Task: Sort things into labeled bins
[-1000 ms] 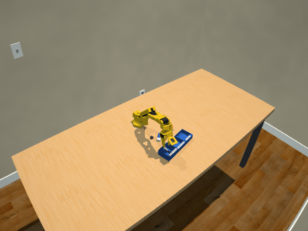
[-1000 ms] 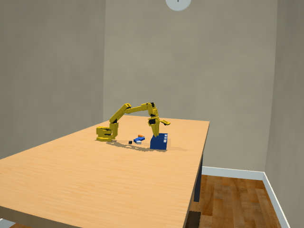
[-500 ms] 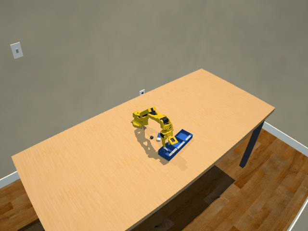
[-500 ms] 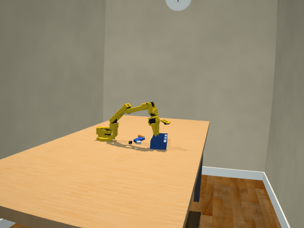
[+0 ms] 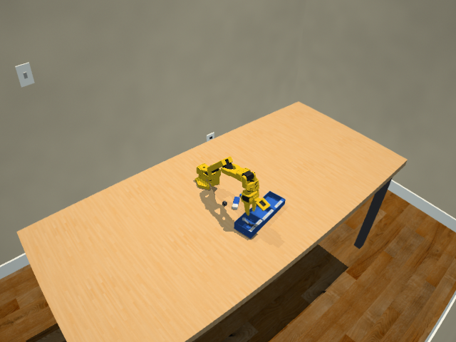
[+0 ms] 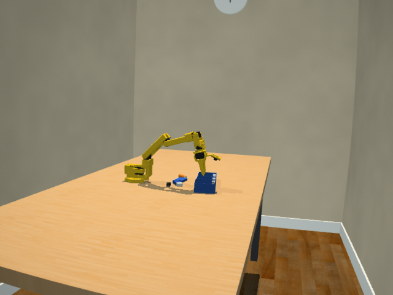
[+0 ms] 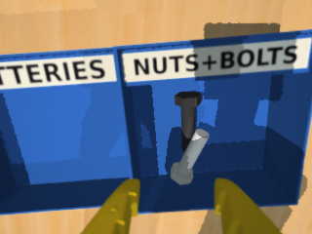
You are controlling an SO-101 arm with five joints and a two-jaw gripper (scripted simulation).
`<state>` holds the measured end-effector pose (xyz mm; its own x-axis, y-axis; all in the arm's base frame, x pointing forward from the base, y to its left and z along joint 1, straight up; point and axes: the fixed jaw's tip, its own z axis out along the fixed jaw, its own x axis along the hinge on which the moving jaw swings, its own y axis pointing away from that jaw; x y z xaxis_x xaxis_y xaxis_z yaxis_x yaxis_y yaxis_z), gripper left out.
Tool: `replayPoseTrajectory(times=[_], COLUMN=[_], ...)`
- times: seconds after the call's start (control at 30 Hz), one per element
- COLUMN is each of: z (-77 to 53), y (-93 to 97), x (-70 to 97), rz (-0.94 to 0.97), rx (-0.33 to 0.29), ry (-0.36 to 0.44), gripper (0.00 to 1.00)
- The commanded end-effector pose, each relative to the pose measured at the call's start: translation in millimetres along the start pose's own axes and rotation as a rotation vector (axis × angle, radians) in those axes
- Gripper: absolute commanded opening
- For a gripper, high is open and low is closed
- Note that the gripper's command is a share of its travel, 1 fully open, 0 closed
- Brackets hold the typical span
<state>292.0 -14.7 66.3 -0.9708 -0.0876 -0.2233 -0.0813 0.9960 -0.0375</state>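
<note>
While the gripper (image 7: 175,187) is hovering over the bin (image 7: 58,197), its fingers are standing slightly parted and pinching nothing. The grey bolt (image 7: 191,155) is lying inside the NUTS+BOLTS compartment, leaning against a dark bolt (image 7: 187,117), so it looks sorted. A small black nut (image 5: 224,202) and a blue-white block (image 5: 236,202) are sitting on the table (image 5: 110,257) beside the bin, probably next.
</note>
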Motion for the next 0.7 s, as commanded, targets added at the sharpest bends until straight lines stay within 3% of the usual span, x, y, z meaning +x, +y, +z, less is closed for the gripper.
replayPoseTrajectory(times=[0.0, 0.07, 0.47, 0.67], z=[-15.8, -15.8, -18.7, -20.3], y=[16.4, 16.4, 69.9, 84.1], x=[-1.9, -1.9, 26.5, 37.9], rz=[-0.167, -0.167, -0.792, -0.991], rx=[-0.007, -0.007, -0.079, -0.107], ry=[-0.038, -0.038, 0.05, 0.074], gripper=[0.17, 0.17, 0.18, 0.19])
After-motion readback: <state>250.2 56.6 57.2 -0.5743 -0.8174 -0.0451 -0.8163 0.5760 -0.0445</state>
